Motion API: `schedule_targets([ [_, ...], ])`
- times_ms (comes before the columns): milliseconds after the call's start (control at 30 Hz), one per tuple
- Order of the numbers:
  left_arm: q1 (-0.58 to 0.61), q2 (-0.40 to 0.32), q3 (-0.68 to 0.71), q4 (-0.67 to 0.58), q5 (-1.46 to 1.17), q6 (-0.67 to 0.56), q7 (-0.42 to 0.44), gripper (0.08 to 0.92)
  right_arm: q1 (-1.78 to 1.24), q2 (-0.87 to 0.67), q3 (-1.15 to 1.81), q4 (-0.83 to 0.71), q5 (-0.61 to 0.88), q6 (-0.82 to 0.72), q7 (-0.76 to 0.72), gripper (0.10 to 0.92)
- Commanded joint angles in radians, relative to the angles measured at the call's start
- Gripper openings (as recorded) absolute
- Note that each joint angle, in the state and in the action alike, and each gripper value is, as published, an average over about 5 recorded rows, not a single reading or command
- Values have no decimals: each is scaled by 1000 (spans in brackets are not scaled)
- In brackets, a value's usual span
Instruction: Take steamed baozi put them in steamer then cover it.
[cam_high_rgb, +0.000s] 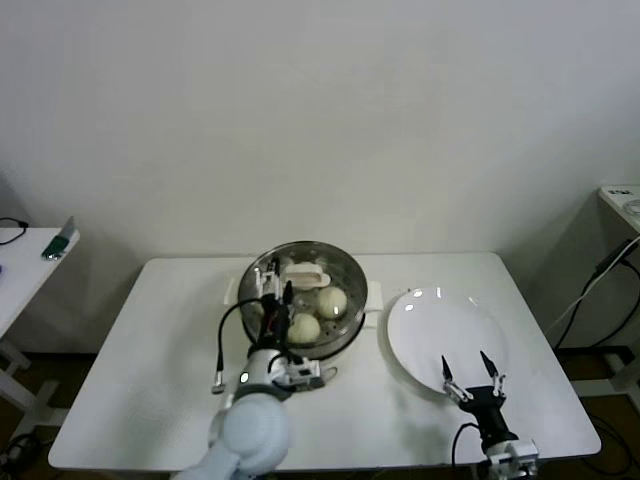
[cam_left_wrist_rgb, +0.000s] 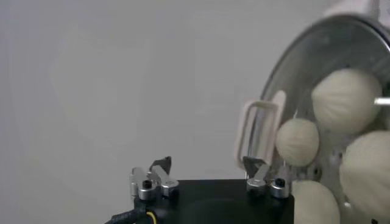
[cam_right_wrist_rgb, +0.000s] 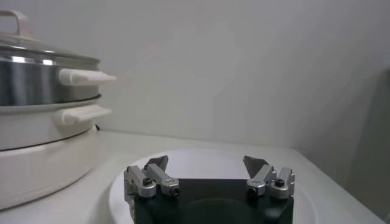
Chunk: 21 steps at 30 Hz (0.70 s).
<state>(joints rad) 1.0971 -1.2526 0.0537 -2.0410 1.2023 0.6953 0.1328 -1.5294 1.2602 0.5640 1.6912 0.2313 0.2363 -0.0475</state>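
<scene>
Left gripper (cam_high_rgb: 274, 283) sits over the near-left part of the pot, above the lid. Its fingers are spread apart and hold nothing; in the left wrist view the two fingertips (cam_left_wrist_rgb: 259, 167) stand wide, one of them just beside the lid handle (cam_left_wrist_rgb: 259, 131), with no clear contact.

Lid (cam_high_rgb: 305, 283): clear glass with a metal rim, lying flat on top of the pot and covering it. Its cream-white bar handle shows at the centre, just beyond the left gripper.

Buns (cam_high_rgb: 331, 301): seen through the glass, inside the pot. The head view shows two plainly, side by side on the near-right part. The left wrist view shows four pale domed shapes (cam_left_wrist_rgb: 297, 141) under the glass, close together.

Pot (cam_high_rgb: 350, 335): shiny steel on a white base with side handles, standing at the middle of the white table (cam_high_rgb: 150, 370), toward the far edge. In the right wrist view the pot (cam_right_wrist_rgb: 36, 79) with its white side handles stands closed by the lid.

Right gripper (cam_high_rgb: 473, 381) is at the near-right of the table, over the near rim of the white plate (cam_high_rgb: 445, 325). Its fingers are spread and empty. The plate lies just right of the pot, bare.

Beyond the table: a plain white wall; a second table at far left.
</scene>
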Motion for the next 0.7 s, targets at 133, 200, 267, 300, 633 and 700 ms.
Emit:
schedule_targets([
  [133,343,-32,-560,-186,-1021,-492,-283,814,-3,2,-17,43,28,7,47,823],
  [200,400,-31,-678,-174,-1187,-564,-271,820,-2,5,-17,41,26,18,46,823],
  [267,452,-14,-773,-139,-1329,-634,-262,822,-2,7,-17,35,25,29,46,823],
  [300,472,-4,-806,-110,-1374,-672,-259,822,-2,9,-18,32,25,35,46,823],
  [633,517,19,-791,202,-1472,-901,-239,823,17,18,-21,-16,64,114,43,823],
  [700,513,12,-775,252,-1462,-929,-230,823,20,18,-21,-17,70,114,43,823],
])
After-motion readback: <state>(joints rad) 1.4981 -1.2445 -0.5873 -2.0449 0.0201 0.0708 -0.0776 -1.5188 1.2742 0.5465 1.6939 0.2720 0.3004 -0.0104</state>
